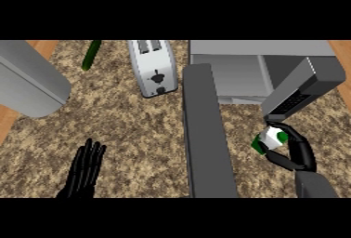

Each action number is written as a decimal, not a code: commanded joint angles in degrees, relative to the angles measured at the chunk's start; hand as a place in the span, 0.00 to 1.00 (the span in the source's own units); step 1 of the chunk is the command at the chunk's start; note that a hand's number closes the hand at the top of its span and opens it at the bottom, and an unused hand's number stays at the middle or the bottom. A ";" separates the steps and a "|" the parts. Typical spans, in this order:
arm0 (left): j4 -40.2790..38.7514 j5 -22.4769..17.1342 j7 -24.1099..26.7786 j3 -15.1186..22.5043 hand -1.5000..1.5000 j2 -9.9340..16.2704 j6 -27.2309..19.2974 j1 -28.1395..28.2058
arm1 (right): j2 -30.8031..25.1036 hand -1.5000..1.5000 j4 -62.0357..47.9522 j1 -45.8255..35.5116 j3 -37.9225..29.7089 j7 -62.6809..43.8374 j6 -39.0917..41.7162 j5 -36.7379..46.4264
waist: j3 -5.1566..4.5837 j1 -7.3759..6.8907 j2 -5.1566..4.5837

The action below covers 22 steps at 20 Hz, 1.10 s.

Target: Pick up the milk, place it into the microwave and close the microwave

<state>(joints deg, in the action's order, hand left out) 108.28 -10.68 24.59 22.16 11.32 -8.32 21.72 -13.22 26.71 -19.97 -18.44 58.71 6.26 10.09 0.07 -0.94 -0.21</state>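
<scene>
Here, a speckled bench (137, 135) under everything, wood flooring at the corners. Across the upper right, the microwave (240, 69), grey, cavity open and seemingly bare inside, though partly masked by the control panel side jutting forward. Swung far out toward the viewer, the microwave door (205, 139), a long dark slab cut off at the lower edge. Upper left, a big grey rounded appliance (31, 76), only partly in view. Top centre, a silver toaster (152, 67); beside it, a green cucumber (90, 55), tip cut off. Lower left, the left hand (83, 169), fingers straight, resting. Lower right, the right hand (291, 148) curled round the milk (270, 141), a green-and-white carton largely in view between fingers and thumb, held just below the microwave's front, outside the cavity.
</scene>
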 commanded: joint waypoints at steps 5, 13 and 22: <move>2.33 -0.08 1.03 0.50 0.00 1.11 1.62 3.38 | -1.43 1.00 -10.52 -3.92 -1.16 8.99 -9.04 2.91 | 0.13 -1.00 -0.32; 2.80 -2.21 0.52 -2.50 0.00 1.56 3.05 2.07 | 2.00 1.00 -12.08 -6.07 -2.07 3.54 -21.20 3.84 | 0.05 -0.41 -0.17; -0.37 -3.34 1.07 -5.54 0.00 1.88 4.81 0.59 | 6.47 1.00 -10.62 -6.34 -2.96 9.60 -11.99 0.51 | 0.06 -0.08 -0.14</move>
<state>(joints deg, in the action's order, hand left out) 108.68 -14.89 26.52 16.48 14.03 -2.86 24.07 -9.18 17.61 -26.38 -21.86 62.27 -8.64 10.89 -0.45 -1.10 0.17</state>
